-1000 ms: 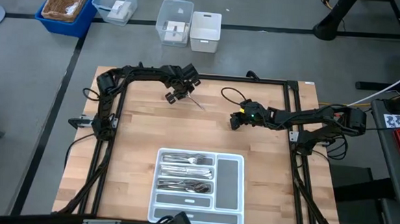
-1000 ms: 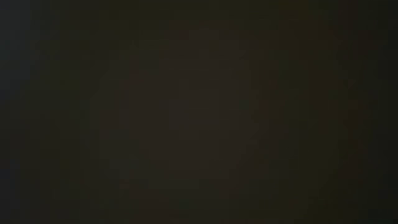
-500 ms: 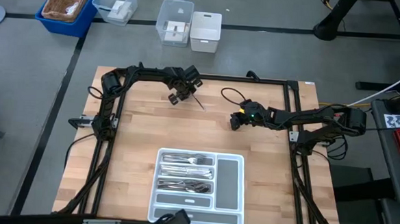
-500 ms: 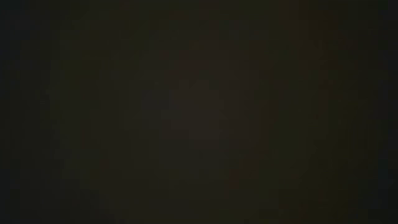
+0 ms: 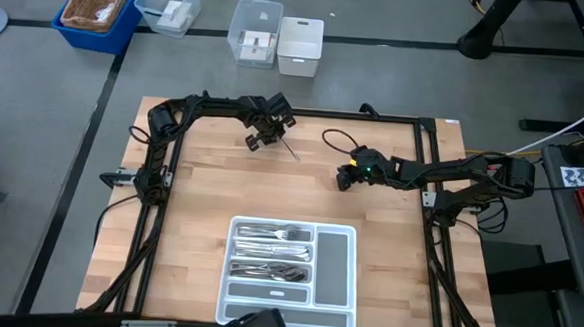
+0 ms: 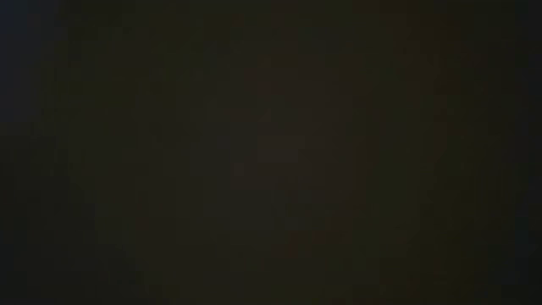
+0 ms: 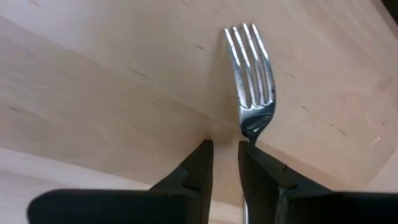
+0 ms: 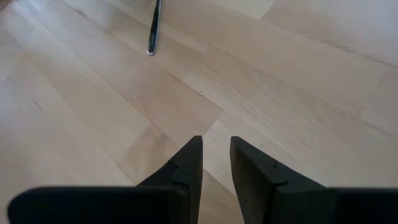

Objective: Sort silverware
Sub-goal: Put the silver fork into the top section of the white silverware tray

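The step in hand looks like picking up the last loose piece: a single fork (image 7: 250, 81) lies on the wooden counter (image 5: 200, 199) at its far side, well apart from the white tray (image 5: 339, 261) near the front edge. The left end effector (image 5: 260, 139) sits right at the fork's neck. In the left wrist view its two fingers (image 7: 194, 171) stand a narrow gap apart, and the fork's neck runs down beside or under one of them; whether the handle is actually clamped cannot be told from these views.

The right end effector (image 5: 343, 176) hangs low over bare counter near the middle, fingers a small gap apart with nothing between them, the fork's handle tip visible farther off.

The rest of the silverware (image 5: 270, 251) already lies in three of the tray's compartments, so the sorting seems nearly finished. The next move probably calls for a firm pinch on the thin handle, a clean lift, then a carry to the compartment holding forks; a slim, shiny handle lying flat may slip.

The low view is dark and shows nothing. No brand, label or writing can be read anywhere
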Tool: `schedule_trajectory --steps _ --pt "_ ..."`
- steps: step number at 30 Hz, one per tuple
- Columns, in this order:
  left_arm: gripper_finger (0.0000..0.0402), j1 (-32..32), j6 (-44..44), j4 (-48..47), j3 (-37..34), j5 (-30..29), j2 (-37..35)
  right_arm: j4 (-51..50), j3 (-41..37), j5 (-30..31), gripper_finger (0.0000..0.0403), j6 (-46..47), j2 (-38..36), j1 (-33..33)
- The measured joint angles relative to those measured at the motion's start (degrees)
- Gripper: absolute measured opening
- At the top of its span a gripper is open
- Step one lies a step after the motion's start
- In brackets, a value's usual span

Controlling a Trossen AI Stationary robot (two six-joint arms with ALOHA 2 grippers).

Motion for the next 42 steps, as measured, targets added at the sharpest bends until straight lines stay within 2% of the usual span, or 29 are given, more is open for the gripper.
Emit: schedule_trajectory --steps 3,9,20,25,35,42 --pt "0.0064 -0.25 0.14 -0.01 1.32 -0.02 0.3 -0.83 0.0 0.04 0.0083 -0.01 -0.01 0.0" --pt "0.0064 -0.81 -1.37 6.32 2.82 0.11 0.35 -0.86 0.0 0.63 0.0083 -0.15 -0.01 0.01" --pt "0.0064 -0.8 -1.35 5.49 2.77 -4.65 0.31 -0.82 0.0 1.06 0.0083 -1.26 -0.01 0.02" --pt "0.0048 -0.8 -1.36 4.98 2.77 -7.29 0.28 -0.79 0.0 1.07 0.0083 -1.26 -0.01 0.0" --pt "0.0004 -0.81 -0.34 4.04 2.77 -7.06 0.31 -0.81 0.0 0.96 0.0083 -1.26 0.0 0.0" --pt "0.0007 -2.28 0.67 13.04 2.79 -6.24 0.31 -0.81 0.0 0.5 0.0083 -1.24 -0.01 0.02"
